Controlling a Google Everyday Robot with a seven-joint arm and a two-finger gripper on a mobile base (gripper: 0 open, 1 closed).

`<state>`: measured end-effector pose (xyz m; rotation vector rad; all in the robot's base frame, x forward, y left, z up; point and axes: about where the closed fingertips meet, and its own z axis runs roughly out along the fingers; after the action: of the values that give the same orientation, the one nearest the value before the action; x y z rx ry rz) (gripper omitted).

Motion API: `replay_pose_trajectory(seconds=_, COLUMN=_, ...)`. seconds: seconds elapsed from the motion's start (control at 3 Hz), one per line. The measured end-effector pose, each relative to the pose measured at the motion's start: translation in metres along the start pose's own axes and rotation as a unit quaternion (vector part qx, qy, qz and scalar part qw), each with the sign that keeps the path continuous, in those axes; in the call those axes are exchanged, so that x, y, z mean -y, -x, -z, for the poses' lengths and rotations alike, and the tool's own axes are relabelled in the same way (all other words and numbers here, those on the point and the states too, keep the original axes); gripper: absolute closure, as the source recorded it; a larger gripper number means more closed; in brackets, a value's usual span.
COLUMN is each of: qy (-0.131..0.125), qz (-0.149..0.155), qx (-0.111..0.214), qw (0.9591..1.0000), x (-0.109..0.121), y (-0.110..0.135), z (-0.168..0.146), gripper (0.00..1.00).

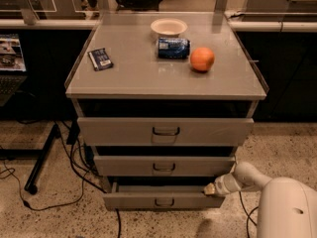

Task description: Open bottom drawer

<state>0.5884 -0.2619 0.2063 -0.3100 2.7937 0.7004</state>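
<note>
The bottom drawer [133, 200] is the lowest and narrowest of three grey fronts, with a small dark loop handle [164, 202] at its centre. It stands pulled out a little, with a dark gap above its front. My gripper [210, 189] is at the end of the white arm [242, 177] coming in from the lower right. It sits at the drawer's upper right corner, at the edge of the front panel. The middle drawer [163, 165] and top drawer [165, 131] are above it.
On the cabinet top [138, 78] lie a white bowl [169, 27], a blue can on its side [173, 48], an orange [202, 59] and a dark packet [100, 59]. Cables [74, 167] and a black stand leg [42, 157] are on the floor at the left.
</note>
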Motion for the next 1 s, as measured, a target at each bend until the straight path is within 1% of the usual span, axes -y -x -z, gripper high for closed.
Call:
replay_pose_trajectory(seconds=0.33, qy=0.025, qz=0.0, qx=-0.033, qw=0.9991, x=-0.013, y=-0.017, z=0.0, gripper=1.0)
replay_pose_trajectory(seconds=0.67, qy=0.023, qz=-0.001, qx=-0.034, qw=0.9992, x=-0.017, y=-0.016, z=-0.001, gripper=1.0)
replay_pose_trajectory(seconds=1.0, qy=0.017, qz=0.0, qx=-0.008, qw=0.9998, x=-0.024, y=-0.001, z=0.007, gripper=1.0)
